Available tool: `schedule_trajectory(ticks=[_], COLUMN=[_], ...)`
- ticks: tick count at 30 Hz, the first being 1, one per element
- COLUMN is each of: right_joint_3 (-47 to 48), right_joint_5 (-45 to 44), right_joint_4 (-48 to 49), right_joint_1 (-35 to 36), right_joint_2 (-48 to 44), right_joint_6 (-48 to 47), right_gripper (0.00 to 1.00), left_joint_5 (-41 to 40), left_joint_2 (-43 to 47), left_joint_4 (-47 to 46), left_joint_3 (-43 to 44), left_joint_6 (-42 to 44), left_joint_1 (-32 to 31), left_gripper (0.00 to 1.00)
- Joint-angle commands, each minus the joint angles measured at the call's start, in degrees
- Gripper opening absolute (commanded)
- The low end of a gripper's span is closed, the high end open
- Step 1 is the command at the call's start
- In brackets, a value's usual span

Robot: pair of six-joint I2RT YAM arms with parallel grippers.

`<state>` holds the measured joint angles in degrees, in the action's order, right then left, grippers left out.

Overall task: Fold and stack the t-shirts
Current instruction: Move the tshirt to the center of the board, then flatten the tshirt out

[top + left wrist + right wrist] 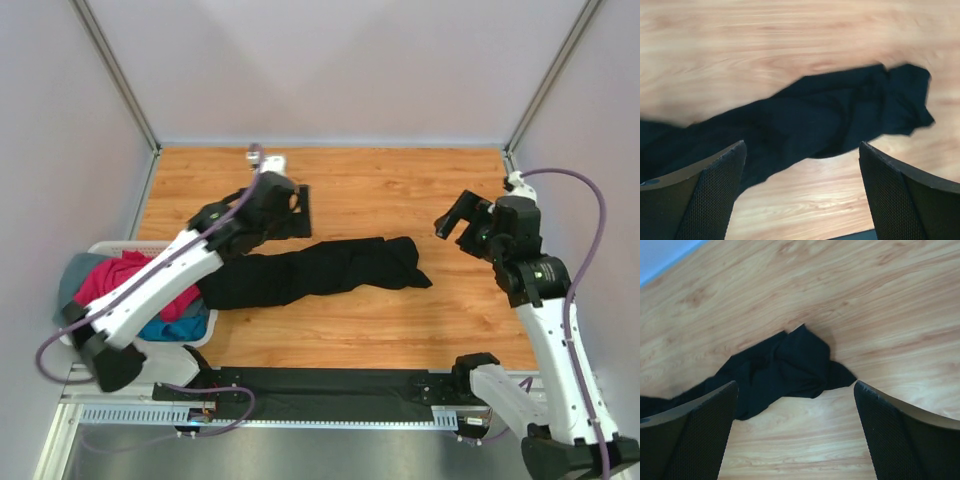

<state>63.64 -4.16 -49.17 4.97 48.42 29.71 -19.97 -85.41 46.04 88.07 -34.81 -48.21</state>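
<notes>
Black t-shirt (320, 270) lying on the wooden table (400, 190) as a long, rumpled band that runs from just beside the white basket (110, 246) at the near left to right of centre, where it ends in a bunched knot of cloth. It is neither spread flat nor folded, so the task is judged to be at its start. The left claw (802, 150) hovers over the left half of the band, released, its fingers (715, 190) wide apart with nothing between them. The right claw (796, 385) is likewise released and empty, held above the table to the right of the bunched end and facing it. This placement suits one arm taking each end, so that the cloth could be drawn out flat before folding. The pink t-shirt (120, 275), blue t-shirt (175, 325) and grey t-shirt (75, 275) sit heaped in the basket, apparently awaiting their turn; no stack is on the table.
</notes>
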Motion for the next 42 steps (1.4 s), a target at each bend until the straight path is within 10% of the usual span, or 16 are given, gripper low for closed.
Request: schedule_trajectory(ticks=[1,8,20,25,29,42], right_joint_3=[-1.3,-2.9,-2.3,-2.9,-3.9,-10.9], right_joint_5=[0.4,-1.1,-4.5,-5.9,-6.3,-8.7], right_joint_4=[4.9,9.3,7.1,7.1,7.2,13.6], right_joint_1=[6.8,15.4,19.2,19.2,19.2,19.0], right_joint_2=[2.7,9.5,13.3,12.9,13.4,21.8], right_joint_6=[-1.1,1.8,3.0,3.1,3.7,9.3], right_gripper=[1.00,1.00,1.00,1.00,1.00,1.00], left_joint_5=[-8.6,-11.3,-21.1,-23.3,-23.1,-7.5], left_joint_2=[15.4,30.0,30.3,30.0,32.2,27.4], left_joint_4=[6.6,16.4,26.6,25.2,20.4,-14.7], left_joint_3=[-10.5,-25.3,-30.3,-34.1,-34.0,-25.9], left_joint_6=[-11.3,-22.3,-35.3,-38.6,-36.0,0.6], left_joint_1=[3.0,7.6,8.6,8.9,8.9,5.3], left_gripper=[0.99,0.99,0.97,0.68,0.01,0.00])
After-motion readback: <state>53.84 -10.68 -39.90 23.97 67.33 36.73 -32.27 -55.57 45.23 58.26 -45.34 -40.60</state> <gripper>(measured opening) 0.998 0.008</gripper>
